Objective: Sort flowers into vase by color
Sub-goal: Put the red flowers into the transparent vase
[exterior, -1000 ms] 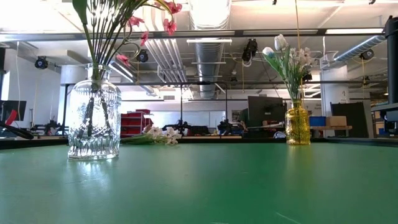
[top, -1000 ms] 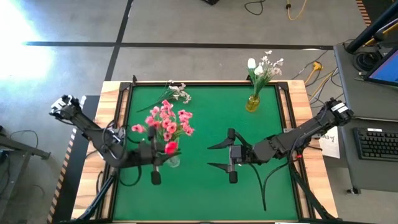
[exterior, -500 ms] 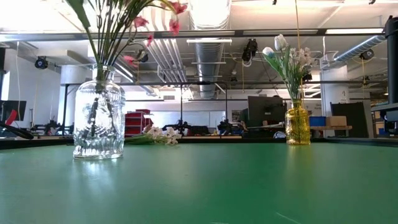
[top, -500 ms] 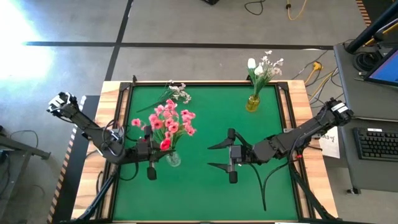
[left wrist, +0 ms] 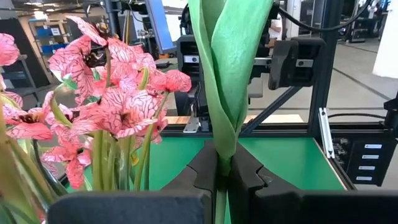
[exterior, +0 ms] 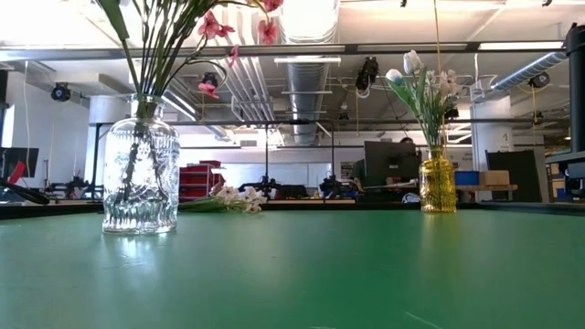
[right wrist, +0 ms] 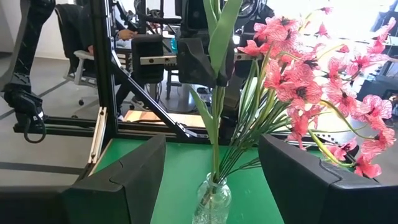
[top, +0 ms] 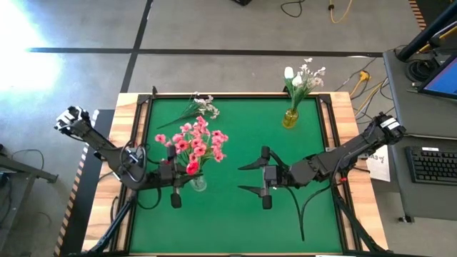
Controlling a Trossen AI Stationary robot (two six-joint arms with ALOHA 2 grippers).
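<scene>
Since a second ago, we see the pink blossom spray bunch swing to the right while the clear ribbed glass vase stays near the surface's left edge. The left gripper keeps its jaws clamped on a broad-leaved green stem above that vase. The right gripper waits mid-surface, jaws wide. We count two vases; the amber glass vase holds white flowers. One white blossom spray lies by the far edge.

Two dark, jointed arms with black cables looped alongside; white-tipped rear joints; blocky matte-black fingers, stepped and angular at the edges.
</scene>
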